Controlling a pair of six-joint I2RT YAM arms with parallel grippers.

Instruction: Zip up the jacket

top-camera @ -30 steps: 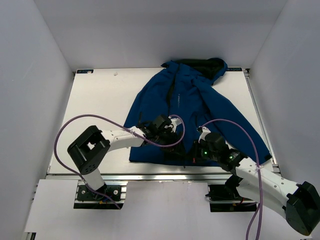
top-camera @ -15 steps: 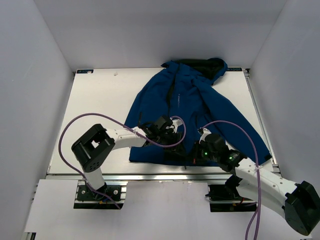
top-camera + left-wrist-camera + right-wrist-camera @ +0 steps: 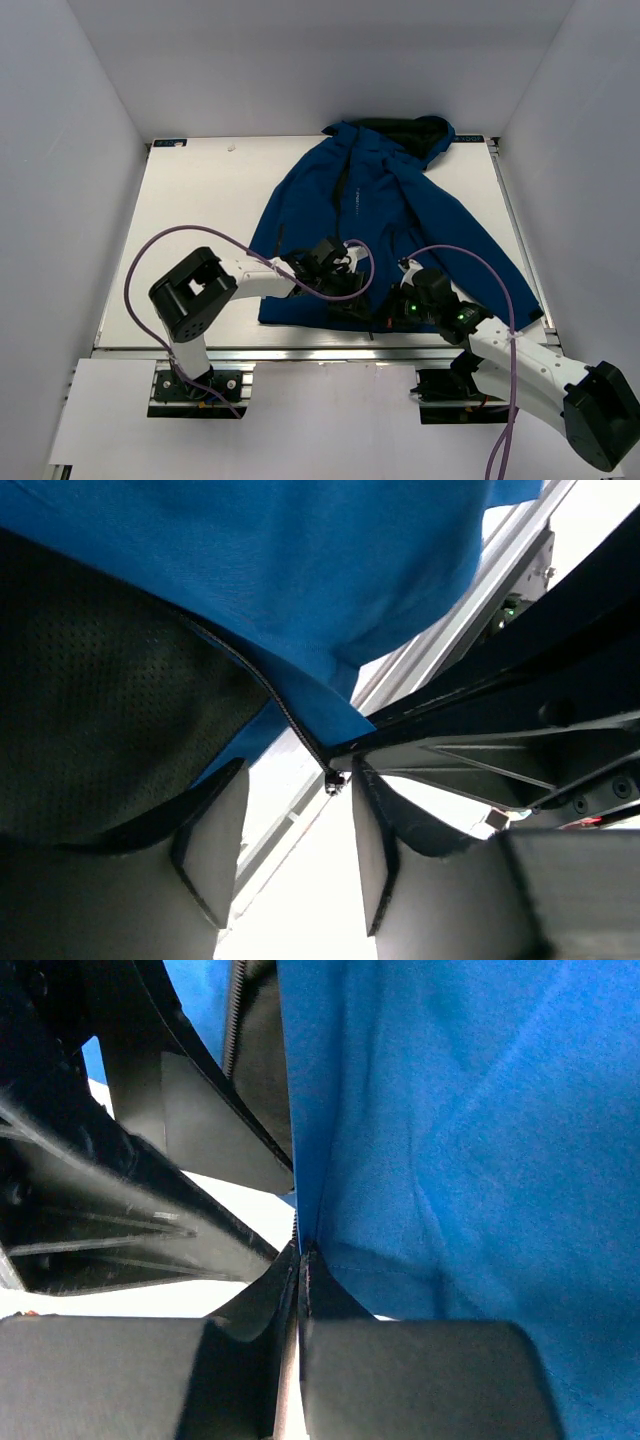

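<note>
I am holding my left gripper (image 3: 297,785) partly spread, its two fingers (image 3: 215,840) standing apart with a clear gap, and it is gripping nothing. The bottom end of the zipper (image 3: 270,692) is hanging in that gap, close to one finger, though I cannot tell whether it is touching. Black mesh lining (image 3: 100,700) is lying just beside the other finger. I am pressing my right gripper (image 3: 300,1260) fully together, pinching the front edge of the jacket (image 3: 450,1160) right at the hem. The jacket (image 3: 400,200) is lying spread on the white surface (image 3: 190,200), hood at the far edge, hem toward me, right of the middle. My left arm (image 3: 250,278) is reaching from its raised elbow at the near left across to the hem. My right arm (image 3: 520,365) is stretching low from the near right corner toward the same spot, so both grippers are meeting near the bottom of the front opening.
</note>
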